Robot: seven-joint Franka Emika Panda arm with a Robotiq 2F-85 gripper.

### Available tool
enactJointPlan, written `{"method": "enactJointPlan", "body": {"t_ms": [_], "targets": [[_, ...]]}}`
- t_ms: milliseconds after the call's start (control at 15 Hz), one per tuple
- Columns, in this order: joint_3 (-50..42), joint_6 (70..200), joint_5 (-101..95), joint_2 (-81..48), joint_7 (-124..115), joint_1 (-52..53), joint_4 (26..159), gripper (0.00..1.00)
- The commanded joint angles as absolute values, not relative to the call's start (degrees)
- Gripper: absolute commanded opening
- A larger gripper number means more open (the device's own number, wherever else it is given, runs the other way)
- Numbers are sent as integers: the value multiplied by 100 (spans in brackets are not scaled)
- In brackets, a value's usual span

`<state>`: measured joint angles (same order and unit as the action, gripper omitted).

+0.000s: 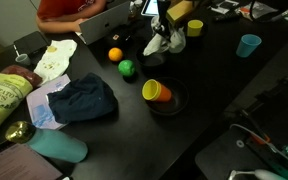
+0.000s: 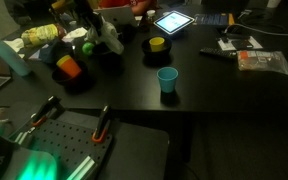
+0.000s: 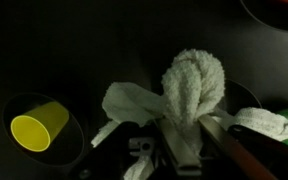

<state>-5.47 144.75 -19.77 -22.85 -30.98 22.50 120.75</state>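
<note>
We see the white cloth [image 3: 189,85] bunched up between the fingers of the hand [image 3: 184,138], which is closed on it; in the wrist view a fat roll of the towelling stands above the jaws and looser folds spill out to either side. In both exterior views the cloth [image 1: 165,43] hangs from the hand [image 1: 161,27] over the far part of the dark bench [image 1: 219,80], and we cannot tell whether its lower end touches the surface. Near it, towards the front, a yellow cup [image 1: 154,91] lies on its side in a black bowl [image 1: 176,105]; the wrist view shows another yellow cup [image 3: 39,126] well to one side of the cloth. A green ball [image 1: 127,68] and an orange ball [image 1: 114,54] sit close together beside the hand. Further off we find a blue cup [image 2: 167,79] standing upright alone, a dark blue garment [image 1: 86,100] crumpled near a teal bottle [image 1: 59,148], and a lit tablet [image 2: 172,21] at the far edge.
</note>
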Motion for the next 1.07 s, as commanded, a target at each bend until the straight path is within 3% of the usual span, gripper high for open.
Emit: {"method": "enactJointPlan", "body": {"t_ms": [0, 600, 667, 800, 1000], "targets": [[-305, 14672, -1952, -2819, -3001, 2104, 11470, 8], [-404, 15176, -1829, -4383, -2765, 2254, 10521, 12], [-328, 15033, -1705, -4398, -2667, 2211, 10523, 40], [-252, 14879, -1596, -4174, -2483, 2209, 10735, 47], [-157, 14638, -1422, -3688, -2262, 2143, 11045, 70]]}}
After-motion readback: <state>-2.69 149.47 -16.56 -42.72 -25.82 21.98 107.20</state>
